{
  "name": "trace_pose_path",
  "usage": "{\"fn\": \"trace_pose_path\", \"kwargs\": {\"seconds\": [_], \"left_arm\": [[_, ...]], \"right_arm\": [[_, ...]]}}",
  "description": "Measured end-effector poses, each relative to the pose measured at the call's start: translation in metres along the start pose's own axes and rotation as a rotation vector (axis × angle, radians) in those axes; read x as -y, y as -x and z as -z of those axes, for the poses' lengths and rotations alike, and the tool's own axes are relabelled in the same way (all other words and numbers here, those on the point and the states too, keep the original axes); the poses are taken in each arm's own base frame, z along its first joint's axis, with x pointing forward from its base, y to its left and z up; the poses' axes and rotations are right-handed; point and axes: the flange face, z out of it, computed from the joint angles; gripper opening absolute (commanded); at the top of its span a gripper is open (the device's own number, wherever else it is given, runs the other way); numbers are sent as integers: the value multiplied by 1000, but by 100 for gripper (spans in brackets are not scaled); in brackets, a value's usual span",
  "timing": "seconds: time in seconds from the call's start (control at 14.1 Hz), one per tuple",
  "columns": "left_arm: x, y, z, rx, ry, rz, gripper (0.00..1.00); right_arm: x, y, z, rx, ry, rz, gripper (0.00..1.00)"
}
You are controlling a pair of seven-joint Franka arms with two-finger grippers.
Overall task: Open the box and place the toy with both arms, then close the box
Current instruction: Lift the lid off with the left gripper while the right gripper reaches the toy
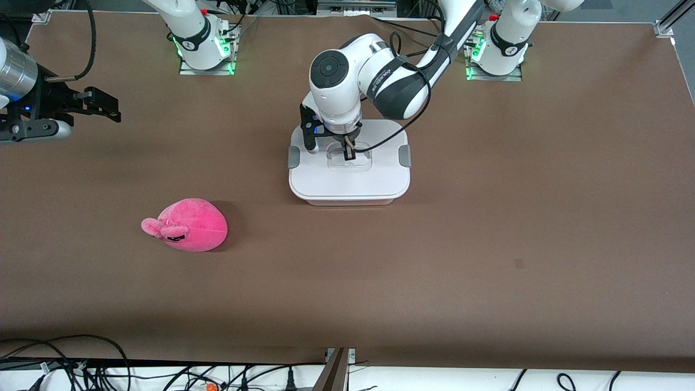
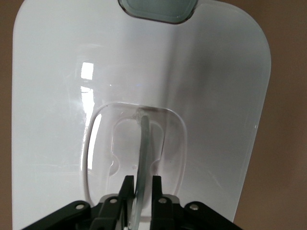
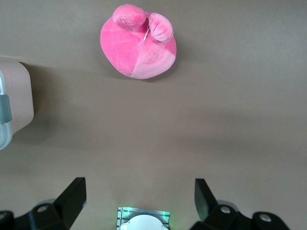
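Brown table [image 1: 488, 260] is carrying everything: toward the right arm's end, the right gripper [image 3: 139, 196] is waiting in the air, fingers spread wide and empty, with the toy [image 1: 187, 225] lying on the table. At mid-table, nearer the bases than the toy, the left gripper [image 1: 347, 151] is pinching the raised handle [image 2: 142, 158] on the lid of the box [image 1: 349, 179].

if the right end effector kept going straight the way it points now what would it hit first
Probably the bare table. The right end effector hangs open, pointing down at it, with the toy and box off its line.

Brown table [image 1: 488, 244]; cables [image 1: 81, 369] (seemingly black) nearest camera.
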Motion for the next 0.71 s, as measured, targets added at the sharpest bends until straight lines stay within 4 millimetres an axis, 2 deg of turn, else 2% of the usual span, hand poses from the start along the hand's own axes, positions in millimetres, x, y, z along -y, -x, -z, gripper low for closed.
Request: {"fn": "trace_pose_path", "kwargs": {"seconds": [0.42,0.71], "left_arm": [[0,1,8,-3,-21,-4,0],[2,4,21,-18,-33,2,0]], "right_arm": [[0,-19,-25,-10,3,0,100],[3,-36,-69,-42,-22,-2,100]]}}
